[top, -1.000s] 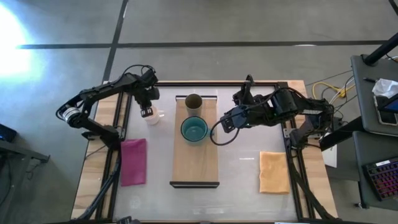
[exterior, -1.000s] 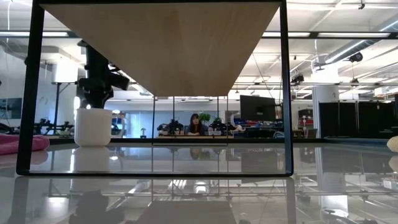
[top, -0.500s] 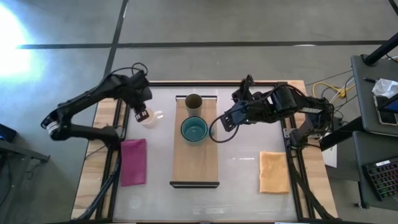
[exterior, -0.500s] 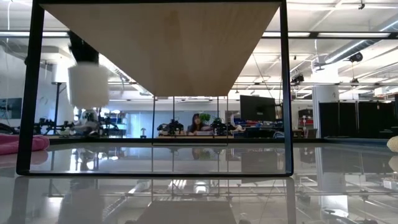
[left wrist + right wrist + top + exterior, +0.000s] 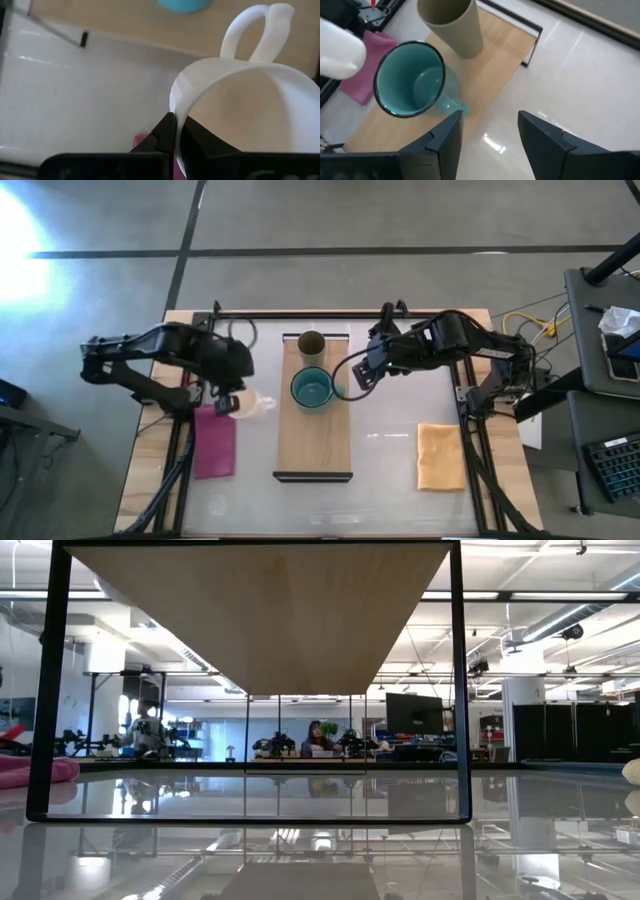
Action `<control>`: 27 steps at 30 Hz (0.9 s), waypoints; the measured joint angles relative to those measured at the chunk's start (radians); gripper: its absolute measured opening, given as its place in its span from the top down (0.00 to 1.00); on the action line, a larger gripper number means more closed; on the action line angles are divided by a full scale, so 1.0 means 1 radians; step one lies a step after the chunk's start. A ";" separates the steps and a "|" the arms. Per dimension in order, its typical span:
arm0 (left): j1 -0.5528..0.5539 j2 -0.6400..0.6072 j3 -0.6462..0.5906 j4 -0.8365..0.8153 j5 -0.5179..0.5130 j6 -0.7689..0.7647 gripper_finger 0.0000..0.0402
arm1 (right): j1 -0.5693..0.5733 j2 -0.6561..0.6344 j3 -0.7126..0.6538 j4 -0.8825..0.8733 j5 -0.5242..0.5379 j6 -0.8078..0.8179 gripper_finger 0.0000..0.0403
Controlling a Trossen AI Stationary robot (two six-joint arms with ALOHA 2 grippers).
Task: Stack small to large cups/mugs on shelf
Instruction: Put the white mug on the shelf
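The teal-green mug (image 5: 312, 388) and the olive-brown cup (image 5: 311, 344) stand upright on the light-wood shelf (image 5: 312, 442), the cup at its far end. My left gripper (image 5: 230, 402) is left of the shelf, above the pink cloth's far end, shut on the white mug (image 5: 252, 403). My right gripper (image 5: 352, 376) is open and empty just right of the teal mug (image 5: 410, 80), by its handle. In the low view the shelf's underside (image 5: 260, 610) shows, and the white mug is out of that view. My left gripper pinches the white mug's rim (image 5: 176, 107), one finger inside the mug (image 5: 202, 142) and one outside (image 5: 164, 134). The hold is about a quarter turn round the rim from the handle (image 5: 257, 27). The mug is lifted clear of the table.
A pink cloth (image 5: 214, 440) lies left of the shelf and an orange cloth (image 5: 440, 456) lies at the right. The shelf's dark end rails (image 5: 459, 680) stand on the glossy table. People and equipment show in the room behind.
My left gripper has taken the white mug up off the table, by the shelf's far left, and carried it toward the near edge. The mug has risen out of the low view.
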 joint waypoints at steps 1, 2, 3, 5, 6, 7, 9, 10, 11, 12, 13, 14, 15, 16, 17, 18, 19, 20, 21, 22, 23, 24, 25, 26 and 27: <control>-0.020 0.027 0.026 -0.006 -0.003 -0.003 1.00 | 0.000 0.000 -0.005 0.000 -0.004 0.012 0.55; -0.040 0.054 0.049 -0.016 -0.005 -0.004 1.00 | 0.001 0.001 -0.010 0.000 -0.012 0.023 0.55; -0.059 0.080 0.073 -0.027 -0.006 -0.007 1.00 | 0.001 0.001 -0.014 0.000 -0.024 0.033 0.55; -0.094 0.125 0.122 -0.043 -0.010 -0.028 1.00 | 0.006 0.002 -0.019 0.000 -0.043 0.065 0.55; -0.110 0.146 0.146 -0.058 -0.010 -0.038 1.00 | 0.014 0.002 -0.023 0.000 -0.045 0.083 0.55; -0.126 0.164 0.168 -0.072 -0.009 -0.050 1.00 | 0.024 0.001 -0.028 0.000 -0.044 0.102 0.55; -0.162 0.191 0.209 -0.071 -0.009 -0.076 1.00 | 0.054 0.001 -0.040 0.000 -0.045 0.145 0.55; -0.180 0.205 0.233 -0.069 -0.010 -0.085 1.00 | 0.072 0.001 -0.046 0.000 -0.044 0.166 0.55; -0.194 0.219 0.257 -0.068 -0.010 -0.095 1.00 | 0.093 0.001 -0.053 0.000 -0.043 0.188 0.55; -0.207 0.233 0.279 -0.068 -0.009 -0.110 1.00 | 0.114 0.001 -0.062 0.000 -0.035 0.211 0.55; -0.220 0.248 0.302 -0.067 -0.014 -0.128 1.00 | 0.136 0.001 -0.070 0.000 -0.023 0.235 0.55; -0.233 0.263 0.323 -0.066 -0.023 -0.150 1.00 | 0.158 0.001 -0.079 0.000 -0.012 0.255 0.55; -0.246 0.278 0.340 -0.063 -0.033 -0.170 1.00 | 0.180 0.001 -0.087 0.000 -0.002 0.273 0.55; -0.257 0.294 0.354 -0.061 -0.045 -0.185 1.00 | 0.201 0.001 -0.094 0.000 0.007 0.287 0.55; -0.267 0.311 0.367 -0.057 -0.051 -0.196 1.00 | 0.221 0.001 -0.101 0.000 0.016 0.300 0.55; -0.275 0.329 0.378 -0.054 -0.060 -0.213 1.00 | 0.240 0.001 -0.107 0.000 0.027 0.312 0.55; -0.282 0.348 0.387 -0.051 -0.073 -0.230 1.00 | 0.259 0.001 -0.114 0.000 0.034 0.324 0.55; -0.286 0.372 0.395 -0.042 -0.077 -0.240 1.00 | 0.277 0.000 -0.121 0.000 0.040 0.336 0.55; -0.288 0.394 0.401 -0.028 -0.075 -0.246 1.00 | 0.295 0.000 -0.127 0.000 0.049 0.347 0.55; -0.291 0.418 0.408 -0.013 -0.075 -0.254 1.00 | 0.315 0.000 -0.133 0.000 0.061 0.362 0.55; -0.292 0.443 0.419 -0.002 -0.075 -0.257 1.00 | 0.333 0.000 -0.139 0.000 0.070 0.381 0.55; -0.292 0.468 0.434 -0.002 -0.074 -0.258 1.00 | 0.350 0.000 -0.144 0.000 0.082 0.400 0.55; -0.292 0.492 0.451 -0.006 -0.074 -0.259 1.00 | 0.367 0.000 -0.149 0.000 0.092 0.421 0.55; -0.292 0.513 0.469 -0.008 -0.074 -0.260 1.00 | 0.385 0.000 -0.154 0.000 0.099 0.441 0.55; -0.292 0.531 0.489 -0.006 -0.075 -0.260 1.00 | 0.405 0.000 -0.159 0.000 0.109 0.462 0.55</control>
